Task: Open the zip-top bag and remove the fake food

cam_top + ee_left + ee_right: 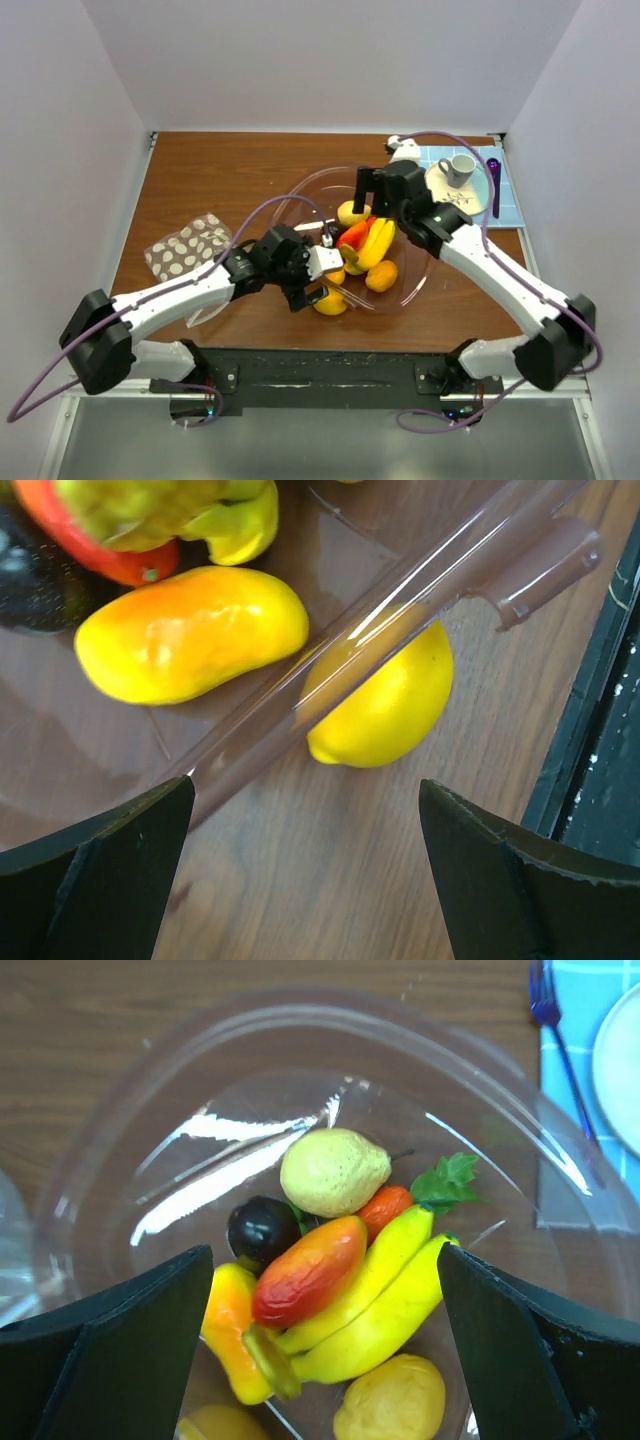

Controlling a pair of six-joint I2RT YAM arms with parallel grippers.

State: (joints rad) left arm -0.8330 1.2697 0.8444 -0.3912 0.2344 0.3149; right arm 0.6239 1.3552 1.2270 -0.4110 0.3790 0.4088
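The fake food lies heaped in a large rigid clear bowl: two yellow bananas, a red-orange mango piece, a pale pear, a dark plum and a small carrot with green leaves. A yellow lemon rests on the table, partly under the bowl's near rim. My right gripper hangs open over the heap and holds nothing. My left gripper is open low over the wood beside the lemon. I cannot make out the zip-top bag in any view.
A brown cloth with white dots lies at the left. At the back right a blue mat carries a white plate, a grey cup and a purple fork. The black mounting rail runs along the near edge.
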